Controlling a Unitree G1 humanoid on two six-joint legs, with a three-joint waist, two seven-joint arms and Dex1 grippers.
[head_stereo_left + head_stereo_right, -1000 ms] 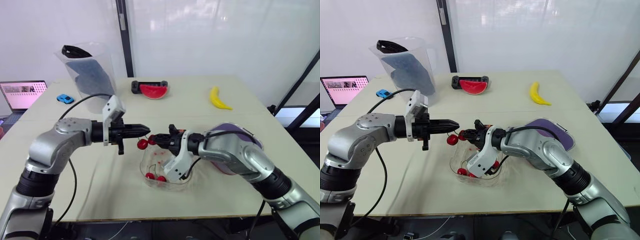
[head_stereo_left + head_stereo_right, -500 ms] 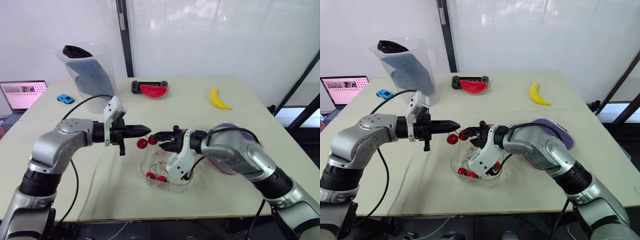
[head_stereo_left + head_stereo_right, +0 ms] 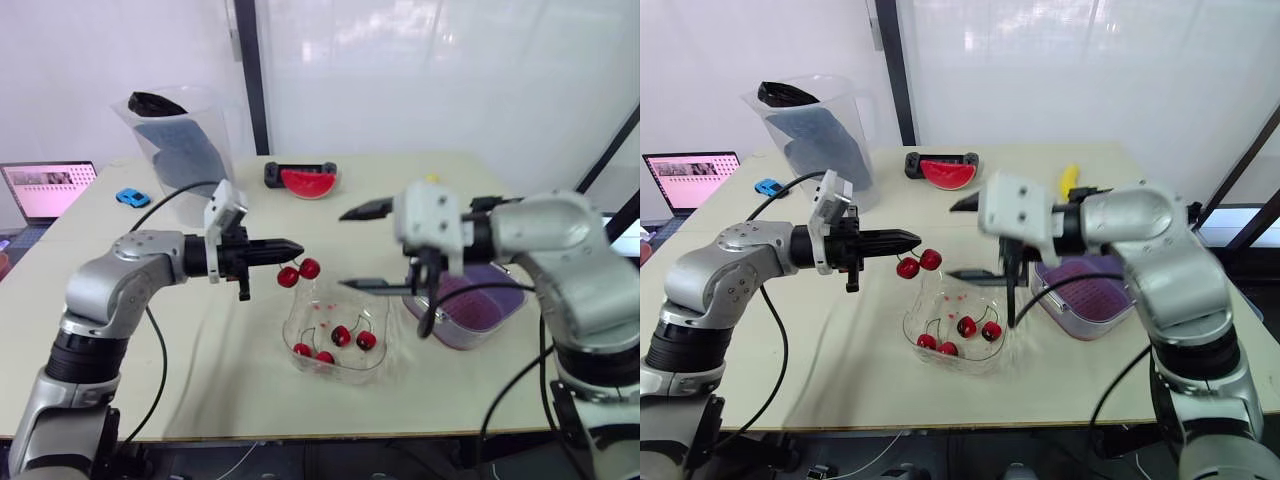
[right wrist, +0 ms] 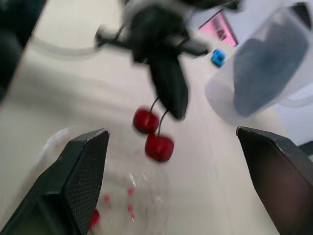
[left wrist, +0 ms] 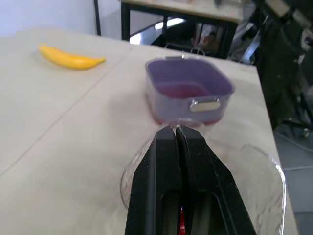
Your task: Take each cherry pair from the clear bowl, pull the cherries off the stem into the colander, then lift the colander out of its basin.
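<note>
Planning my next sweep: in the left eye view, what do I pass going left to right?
laptop → toy car → pitcher → cherry pair → right pincer → colander

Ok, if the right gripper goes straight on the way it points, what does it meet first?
Most likely the cherry pair hanging from the shut left gripper, straight ahead of the open right gripper. Depth is hard to judge.

Head stereo looks fwd/down; close wrist cams share bowl (image 3: 296, 322).
</note>
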